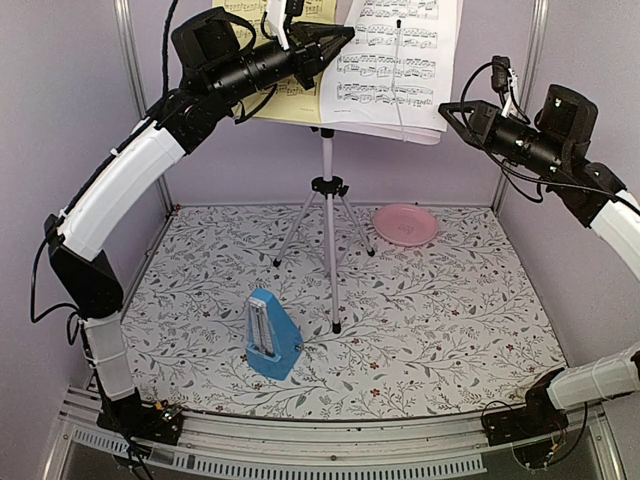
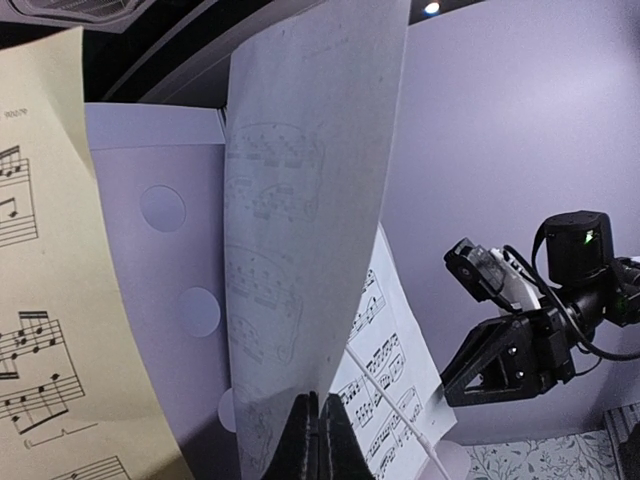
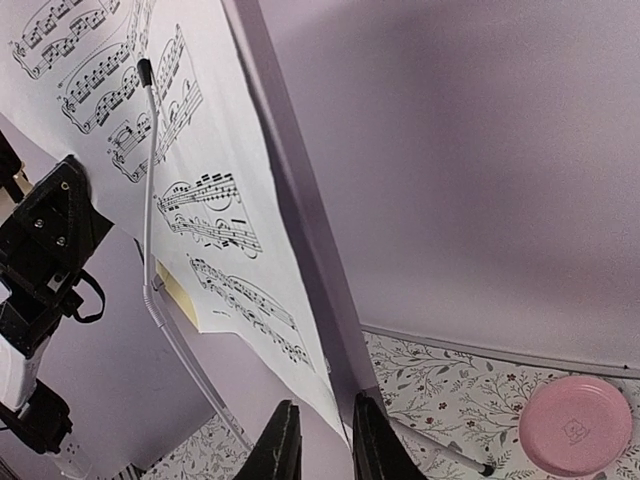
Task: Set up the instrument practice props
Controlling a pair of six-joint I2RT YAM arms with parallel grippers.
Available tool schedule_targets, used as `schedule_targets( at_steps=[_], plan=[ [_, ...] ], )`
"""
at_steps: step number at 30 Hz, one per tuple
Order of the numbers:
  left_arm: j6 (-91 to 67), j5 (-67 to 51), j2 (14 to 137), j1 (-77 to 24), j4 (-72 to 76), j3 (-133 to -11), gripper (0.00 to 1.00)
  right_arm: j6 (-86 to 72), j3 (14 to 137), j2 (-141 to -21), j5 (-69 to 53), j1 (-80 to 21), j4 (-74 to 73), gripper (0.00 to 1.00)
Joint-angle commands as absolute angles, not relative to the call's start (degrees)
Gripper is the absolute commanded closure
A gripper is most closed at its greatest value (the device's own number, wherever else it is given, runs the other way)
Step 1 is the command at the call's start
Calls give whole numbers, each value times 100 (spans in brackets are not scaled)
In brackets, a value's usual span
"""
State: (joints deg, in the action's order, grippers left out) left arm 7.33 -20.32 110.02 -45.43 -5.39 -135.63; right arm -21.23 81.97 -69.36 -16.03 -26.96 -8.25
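The music stand (image 1: pixel 327 200) stands mid-table on silver tripod legs; its pale perforated desk (image 2: pixel 150 300) is at the top. A yellow sheet (image 1: pixel 288 104) leans on its left half and a white sheet (image 1: pixel 400 60) on its right, under a thin wire holder (image 1: pixel 399 70). My left gripper (image 1: pixel 345 38) is shut on the white sheet's left edge (image 2: pixel 300 200), which curls away from the desk. My right gripper (image 3: pixel 320 440) stands narrowly open around the white sheet's lower right corner (image 3: pixel 330 395) and the desk's edge (image 3: pixel 300 220). The blue metronome (image 1: pixel 272 335) stands upright at front left.
A pink plate (image 1: pixel 405 224) lies at the back right, beside the tripod's right leg. Purple walls and frame posts close in the back and sides. The right arm's gripper (image 2: pixel 450 393) shows in the left wrist view, close to the sheet.
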Motion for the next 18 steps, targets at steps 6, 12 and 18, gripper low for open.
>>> schedule_targets(
  at_steps=[6, 12, 18],
  plan=[
    [746, -2041, 11098, -4588, -439, -13483, 100, -2144, 8072, -6886, -2088, -2698, -505, 94],
    [736, -2059, 11085, -4595, -436, -13476, 100, -2225, 8157, -6996, -1887, -2698, -494, 86],
    [729, -2057, 11050, -4600, -430, -13410, 100, -2326, 8291, -7136, -1822, -2698, -466, 97]
  ],
)
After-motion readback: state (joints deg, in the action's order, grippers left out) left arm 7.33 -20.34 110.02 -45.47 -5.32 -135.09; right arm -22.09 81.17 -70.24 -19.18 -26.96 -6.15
